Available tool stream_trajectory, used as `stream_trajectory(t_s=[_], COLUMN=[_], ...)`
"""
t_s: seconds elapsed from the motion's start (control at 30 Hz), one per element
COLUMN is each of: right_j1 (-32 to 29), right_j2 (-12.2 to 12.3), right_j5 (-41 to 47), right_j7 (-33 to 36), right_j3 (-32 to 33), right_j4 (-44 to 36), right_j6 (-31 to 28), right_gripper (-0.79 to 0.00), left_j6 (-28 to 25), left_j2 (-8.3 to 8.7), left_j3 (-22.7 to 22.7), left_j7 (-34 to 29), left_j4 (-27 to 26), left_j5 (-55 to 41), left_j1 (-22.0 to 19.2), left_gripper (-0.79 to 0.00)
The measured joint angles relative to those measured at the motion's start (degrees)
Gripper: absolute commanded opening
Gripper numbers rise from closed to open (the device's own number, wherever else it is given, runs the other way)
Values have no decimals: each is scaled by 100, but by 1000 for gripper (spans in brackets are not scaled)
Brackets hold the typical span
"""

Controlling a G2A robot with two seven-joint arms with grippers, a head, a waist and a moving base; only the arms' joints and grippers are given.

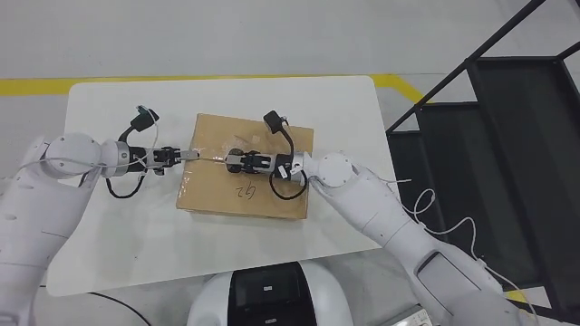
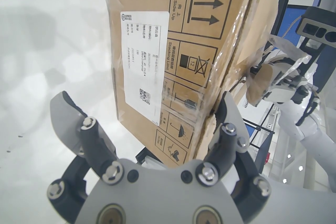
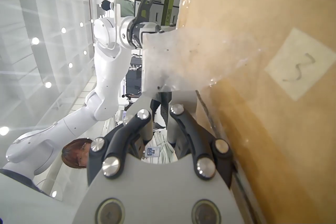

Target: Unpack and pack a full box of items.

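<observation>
Taped cardboard box (image 1: 263, 195) in the middle of the white bench (image 1: 109, 235).
A strip of clear tape (image 3: 194, 57) stands peeled off the lid seam, pinched in the right hand (image 1: 233, 160) over the box top. The left hand (image 1: 185, 156) is spread at the box's end, one finger touching its top edge.

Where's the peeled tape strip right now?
In the top view, the tape strip lifts off the top seam of the box, held in the right hand, between it and the left hand at the box edge.
</observation>
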Motion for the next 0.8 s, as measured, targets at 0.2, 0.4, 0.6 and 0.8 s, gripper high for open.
stream_trajectory(t_s=[0.2, 0.4, 0.6, 0.8], right_j1=[37, 33, -11, -70], right_j2=[-40, -37, -20, -7], right_j5=[-241, -552, -759, -834], right_j7=[-160, -333, -353, -321], right_j3=[-47, -7, 50, 118], right_j4=[8, -67, -211, -307], right_j6=[110, 324, 517, 603], right_gripper=[-785, -785, -785, -782], left_j6=[-6, -23, -23, 12], left_j2=[2, 10, 38, 107], left_j3=[-15, -43, -328, -775], left_j7=[-14, -13, 139, 262], left_j4=[-43, -98, -5, 221], left_j5=[-3, -6, -444, -971], left_j1=[20, 57, 106, 190], left_gripper=[0, 0, 0, 0])
